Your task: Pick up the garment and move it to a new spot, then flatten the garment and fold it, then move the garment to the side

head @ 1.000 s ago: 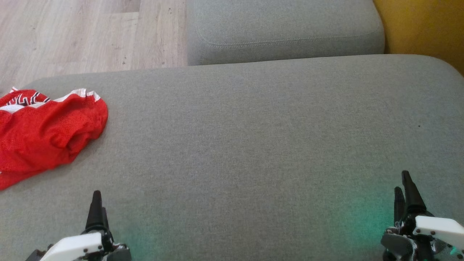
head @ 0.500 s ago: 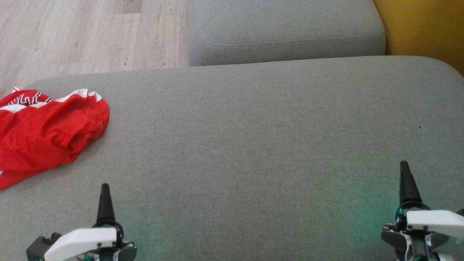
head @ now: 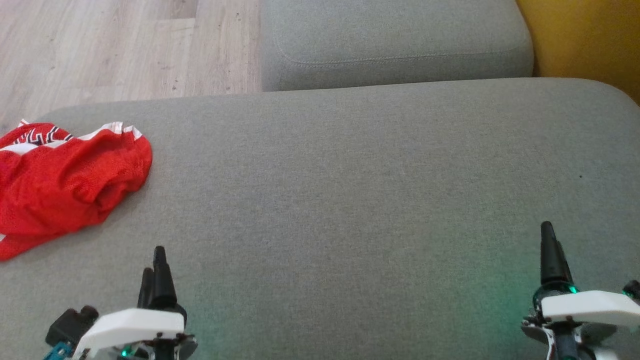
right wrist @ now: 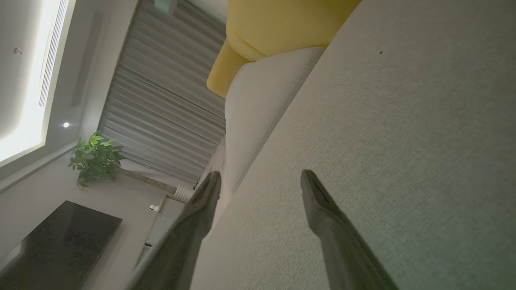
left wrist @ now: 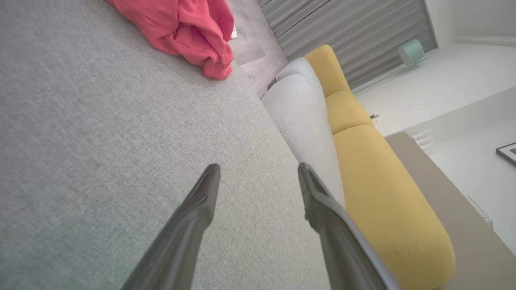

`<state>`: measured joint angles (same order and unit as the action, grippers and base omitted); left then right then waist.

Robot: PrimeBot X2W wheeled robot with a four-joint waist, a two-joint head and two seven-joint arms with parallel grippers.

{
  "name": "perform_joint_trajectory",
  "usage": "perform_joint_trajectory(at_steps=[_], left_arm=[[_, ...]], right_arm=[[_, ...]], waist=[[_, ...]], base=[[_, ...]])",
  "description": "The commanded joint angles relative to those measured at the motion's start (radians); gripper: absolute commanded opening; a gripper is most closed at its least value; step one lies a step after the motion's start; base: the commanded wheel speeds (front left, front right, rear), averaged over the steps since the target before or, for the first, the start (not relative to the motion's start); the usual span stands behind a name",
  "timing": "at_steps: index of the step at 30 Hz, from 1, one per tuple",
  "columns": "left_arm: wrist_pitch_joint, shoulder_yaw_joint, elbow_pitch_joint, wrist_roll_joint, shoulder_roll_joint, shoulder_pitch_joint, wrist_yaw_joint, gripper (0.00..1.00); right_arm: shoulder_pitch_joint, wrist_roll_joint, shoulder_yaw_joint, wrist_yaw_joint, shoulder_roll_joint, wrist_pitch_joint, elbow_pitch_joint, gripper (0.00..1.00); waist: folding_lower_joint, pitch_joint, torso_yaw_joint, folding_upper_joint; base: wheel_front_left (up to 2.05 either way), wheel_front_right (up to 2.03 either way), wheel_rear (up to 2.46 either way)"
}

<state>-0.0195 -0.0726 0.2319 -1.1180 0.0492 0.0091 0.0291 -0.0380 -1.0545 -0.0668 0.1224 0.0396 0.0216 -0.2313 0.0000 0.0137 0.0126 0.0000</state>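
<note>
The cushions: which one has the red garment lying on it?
The large grey cushion nearest the robot: the red garment lies crumpled at its left end. The smaller grey cushion behind and the yellow cushion lie apart from it.

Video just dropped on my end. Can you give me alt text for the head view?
A crumpled red mesh garment with white trim lies untouched at the left edge of a broad grey fabric cushion. The left hand and right hand sit open and empty at the bottom corners, apart from it.
</note>
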Motion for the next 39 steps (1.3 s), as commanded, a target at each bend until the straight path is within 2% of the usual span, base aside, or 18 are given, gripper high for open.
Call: perform_joint_trajectory(at_steps=[1, 12, 39], left_arm=[[-0.014, -0.001, -0.041, 0.041, 0.017, -0.02, -0.006, 1.0], [-0.047, -0.05, -0.045, 0.222, 0.037, -0.009, -0.032, 1.0], [-0.124, -0.13, -0.018, 0.523, 0.059, 0.012, -0.076, 1.0]], right_arm=[[0.02, 0.04, 0.018, 0.003, 0.006, 0.013, 0.041, 1.0], [0.02, 0.202, 0.05, 0.004, 0.006, 0.046, 0.027, 1.0], [0.003, 0.551, 0.117, 0.006, 0.008, 0.122, 0.048, 1.0]], waist=[[0.0, 0.0, 0.001, 0.0], [0.0, 0.002, 0.006, 0.0], [0.0, 0.004, 0.006, 0.0]], base=[[0.0, 0.0, 0.0], [0.0, 0.0, 0.0], [0.0, 0.0, 0.0]])
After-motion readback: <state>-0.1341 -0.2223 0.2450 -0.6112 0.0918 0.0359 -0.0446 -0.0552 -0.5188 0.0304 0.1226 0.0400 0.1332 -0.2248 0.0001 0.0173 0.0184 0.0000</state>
